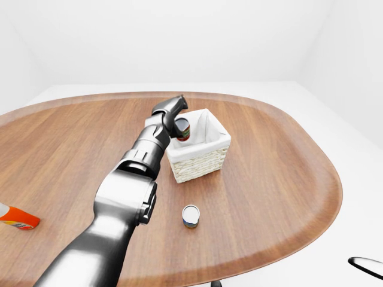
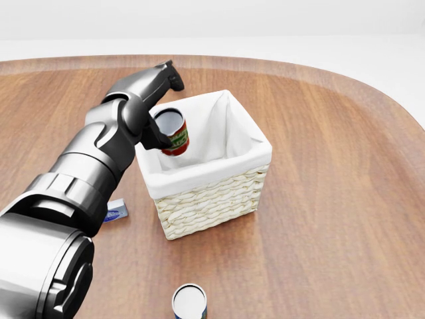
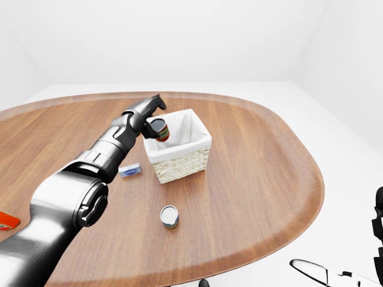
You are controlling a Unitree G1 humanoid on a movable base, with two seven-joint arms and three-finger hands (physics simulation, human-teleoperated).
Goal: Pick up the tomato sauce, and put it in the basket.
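tomato sauce (image 2: 175, 132): a small red-labelled can with a dark open-looking top, tilted, let go and dropping at the left inner side of the basket, above its white lining and not resting on the bottom as far as the head view shows
left hand (image 2: 156, 109): opening to release the tomato sauce; one dark finger stands clear of the can's far side and another is by its near-left side, the arm reaching in from the lower left
basket (image 2: 219, 199): woven wicker with a white cloth liner, open top, standing on the worktop near its middle; nothing else seen inside
step in hand: the carry looks done and the placing is under way, since the can is already inside the rim's outline
next move: judged from here, finish opening the fingers, let the can settle in the basket, then lift the arm straight out so the wrist does not drag the basket
second can (image 1: 191, 216): a blue-and-white tin standing upright on the worktop, nearer than the basket and apart from it
small blue packet (image 3: 130, 170): lies flat just left of the basket, under the arm
orange-red item (image 1: 17, 218): at the left edge, partly cut off
worktop (image 1: 269, 173): oval, wood-grained
right hand (image 3: 379, 236): only a dark sliver at the right edge of the right-eye view; whether released or clenched cannot be told
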